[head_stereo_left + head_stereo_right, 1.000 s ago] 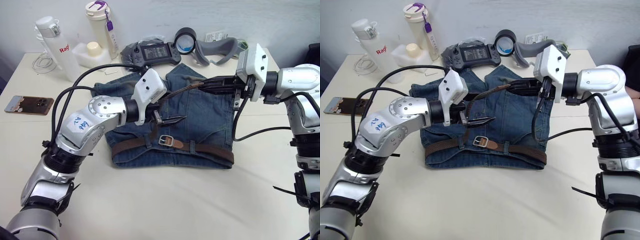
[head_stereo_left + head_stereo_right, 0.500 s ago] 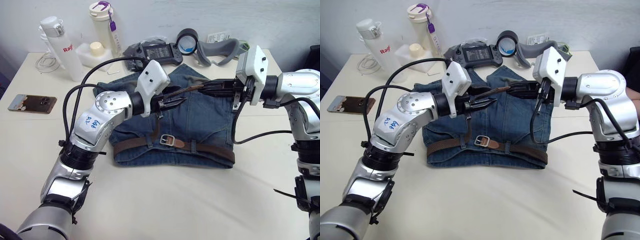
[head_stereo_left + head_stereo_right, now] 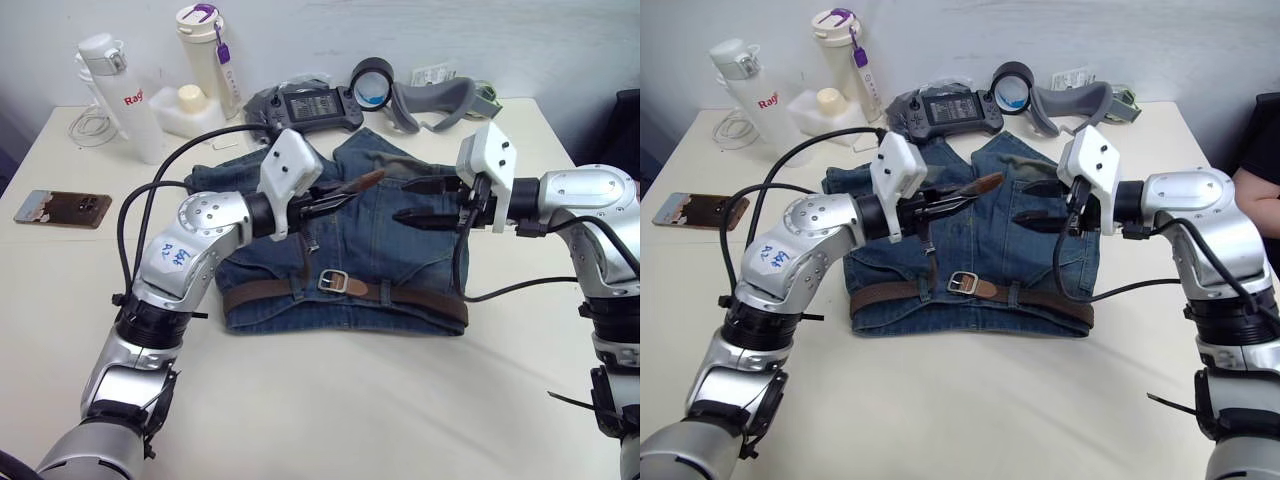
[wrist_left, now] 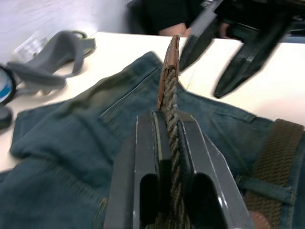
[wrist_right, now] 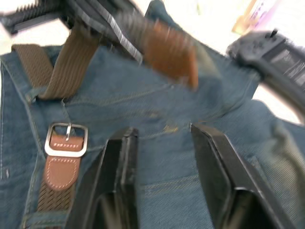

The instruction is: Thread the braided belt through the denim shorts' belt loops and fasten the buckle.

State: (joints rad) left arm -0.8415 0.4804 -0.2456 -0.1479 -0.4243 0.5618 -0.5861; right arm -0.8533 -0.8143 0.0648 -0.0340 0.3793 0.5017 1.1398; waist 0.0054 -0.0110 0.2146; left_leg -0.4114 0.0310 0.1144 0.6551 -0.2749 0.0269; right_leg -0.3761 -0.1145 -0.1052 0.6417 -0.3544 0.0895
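The denim shorts [image 3: 400, 245] lie flat in the middle of the table, waistband towards me. The braided belt [image 3: 420, 299] runs along the waistband under belt loops [image 3: 387, 293], and the silver buckle [image 3: 333, 281] rests near the waistband's middle. From there the belt's free end rises off the cloth. My left gripper [image 3: 335, 197] is shut on that end just behind its tan tip [image 4: 170, 55]. My right gripper [image 3: 412, 200] hovers over the shorts a little to the right of the tip, open, with nothing between its fingers [image 5: 121, 167].
Along the table's far edge stand two bottles [image 3: 205, 50], a white box, a game controller [image 3: 310, 102], a tape roll [image 3: 372, 78] and a grey headset [image 3: 440, 100]. A phone [image 3: 58, 207] lies at the left. A person's arm [image 3: 1260, 190] shows at the right edge.
The right gripper let go of the belt's end and opened, drawing slightly down and back. The left gripper rose, closed on that end and now holds it alone.
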